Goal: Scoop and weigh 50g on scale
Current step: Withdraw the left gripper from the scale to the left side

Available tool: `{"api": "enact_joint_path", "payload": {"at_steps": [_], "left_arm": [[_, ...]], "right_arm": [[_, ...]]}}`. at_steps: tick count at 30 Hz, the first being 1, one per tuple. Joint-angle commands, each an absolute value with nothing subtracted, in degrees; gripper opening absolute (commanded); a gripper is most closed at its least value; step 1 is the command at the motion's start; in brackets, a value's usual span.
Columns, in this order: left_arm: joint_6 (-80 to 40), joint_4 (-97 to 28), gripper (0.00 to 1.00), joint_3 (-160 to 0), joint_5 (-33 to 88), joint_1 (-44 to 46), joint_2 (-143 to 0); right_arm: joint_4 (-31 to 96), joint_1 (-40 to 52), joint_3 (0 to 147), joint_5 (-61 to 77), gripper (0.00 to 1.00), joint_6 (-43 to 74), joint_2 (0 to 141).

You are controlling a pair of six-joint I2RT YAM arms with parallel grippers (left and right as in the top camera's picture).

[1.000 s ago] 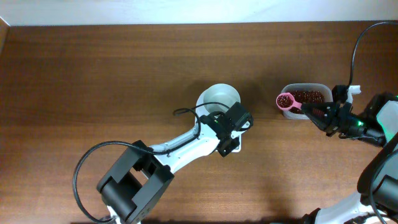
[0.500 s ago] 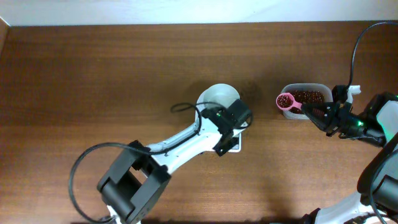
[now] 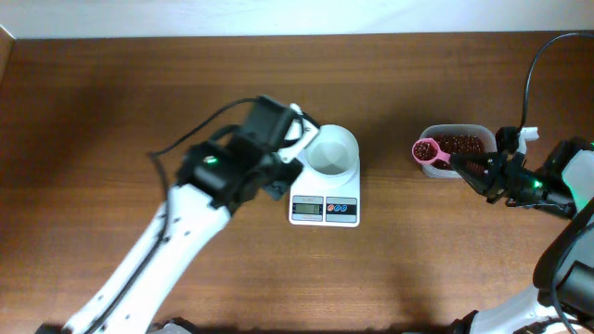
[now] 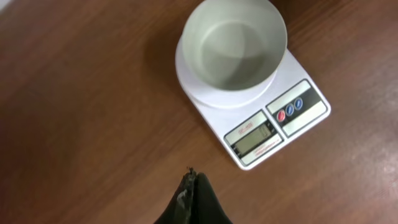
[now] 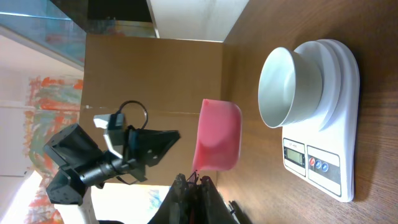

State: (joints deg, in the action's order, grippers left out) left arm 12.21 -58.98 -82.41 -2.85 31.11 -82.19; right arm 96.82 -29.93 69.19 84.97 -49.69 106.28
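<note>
The white scale [image 3: 324, 210] stands mid-table with its round white bowl [image 3: 331, 150] on top; the bowl [image 4: 233, 43] is empty. My left gripper [image 3: 277, 186] hangs just left of the scale [image 4: 273, 118], its fingertips [image 4: 193, 179] pressed together and holding nothing. At the right, my right gripper [image 3: 473, 170] is shut on the handle of a pink scoop [image 3: 426, 151] full of red-brown beans, held level just left of the clear tub. The scoop [image 5: 217, 143] sits between my right gripper [image 5: 194, 182] and the scale [image 5: 323, 155].
A clear plastic tub [image 3: 455, 130] holding more beans [image 3: 461, 143] stands right of the scale, beside the scoop. A black cable [image 3: 531, 74] loops above the right arm. The table's far edge meets a white wall [image 3: 278, 17].
My left arm has swung away from above the scale to its left, uncovering the display and buttons. The right arm and scoop have stayed still.
</note>
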Motion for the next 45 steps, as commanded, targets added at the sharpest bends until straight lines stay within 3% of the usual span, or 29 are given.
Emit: {"api": "enact_joint_path", "payload": {"at_steps": [1,2,5,6,17,21,31,45], "left_arm": [[18.2,-61.3,0.37,-82.8,10.2,25.3,-77.0],[19.1,-62.4,0.50,-82.8,12.0,23.4,-76.1],[19.2,-65.2,0.72,-82.8,15.0,18.5,-74.2],[19.1,-65.7,0.99,-82.8,15.6,17.6,-73.9],[19.3,-66.7,0.99,-82.8,13.6,17.1,-73.9],[36.6,-70.7,0.99,-83.6,22.3,17.1,-73.8],[36.9,-75.8,0.99,-87.2,21.4,11.3,-73.9],[36.9,-76.8,0.99,-87.2,20.4,11.2,-73.9]], "right_arm": [[96.7,-29.6,69.2,85.3,0.04,-50.6,104.8],[96.7,-29.6,69.2,85.3,0.04,-50.6,104.8],[96.7,-29.6,69.2,85.3,0.04,-50.6,104.8],[96.7,-29.6,69.2,85.3,0.04,-50.6,104.8],[96.7,-29.6,69.2,83.3,0.04,-50.6,104.8],[96.7,-29.6,69.2,83.3,0.04,-50.6,104.8],[96.7,-29.6,69.2,83.4,0.04,-50.6,104.8],[96.7,-29.6,69.2,83.4,0.04,-50.6,104.8]]}}
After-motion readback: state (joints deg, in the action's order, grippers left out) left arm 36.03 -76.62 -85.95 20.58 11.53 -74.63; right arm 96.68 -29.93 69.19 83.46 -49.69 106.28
